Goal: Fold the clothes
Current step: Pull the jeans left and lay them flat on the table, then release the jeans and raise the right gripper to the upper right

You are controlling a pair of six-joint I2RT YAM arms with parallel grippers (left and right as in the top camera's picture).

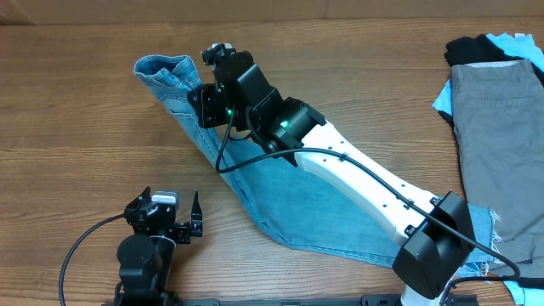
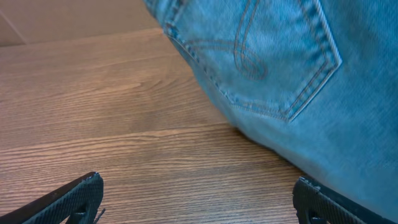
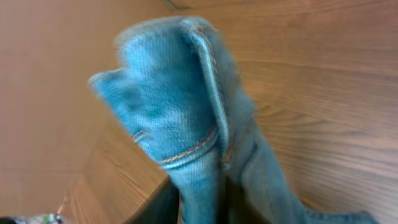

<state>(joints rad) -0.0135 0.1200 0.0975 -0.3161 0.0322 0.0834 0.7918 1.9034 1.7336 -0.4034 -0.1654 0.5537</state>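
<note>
On table [image 1: 85, 127]: one jeans [image 1: 323, 212]; right fingers [image 3: 155, 208] clamp it, left fingers [image 2: 71, 198] wide, empty.

Jeans [image 1: 280, 200]: light-blue denim, faded patches. Back pocket [image 2: 273, 56]: tan double seam lines and curved tan stitching. Desk [image 1: 76, 136]: mid-brown wood grain with darker streaks. At the right edge of the desk: grey garment [image 1: 497, 127], black garment [image 1: 476, 49], pale-blue cloth [image 1: 514, 39]. Right arm [image 1: 357, 174]: white with black joints, small green light [image 1: 283, 126]. Left gripper [image 2: 196, 186]: black.
</note>
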